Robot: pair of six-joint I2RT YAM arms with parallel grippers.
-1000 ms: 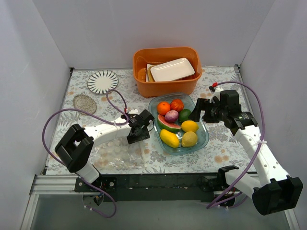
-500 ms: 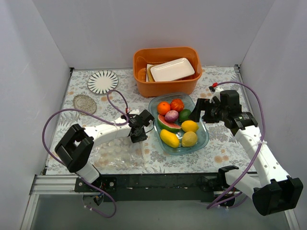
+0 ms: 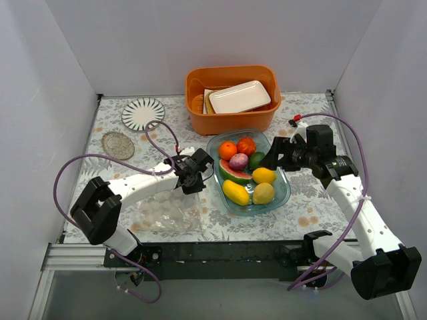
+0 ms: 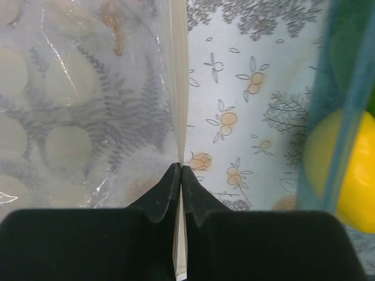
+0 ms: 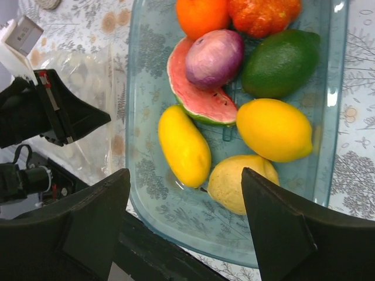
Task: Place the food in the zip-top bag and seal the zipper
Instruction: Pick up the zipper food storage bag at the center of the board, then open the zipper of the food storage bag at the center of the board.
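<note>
The food lies in a clear blue-tinted tray: orange, tomato, purple onion, dark green fruit, watermelon slice, mango and two lemons. The zip-top bag lies flat left of the tray. My left gripper is shut on the zipper at the bag's right edge; the strip runs between its jaws. My right gripper hangs open over the tray's right side, with nothing between its fingers.
An orange bin holding white dishes stands behind the tray. A striped plate and a round coaster lie at the back left. The tray's wall is close to the right of my left gripper.
My left gripper has closed on the bag's zipper edge and lifted slightly. The right arm has barely moved.
</note>
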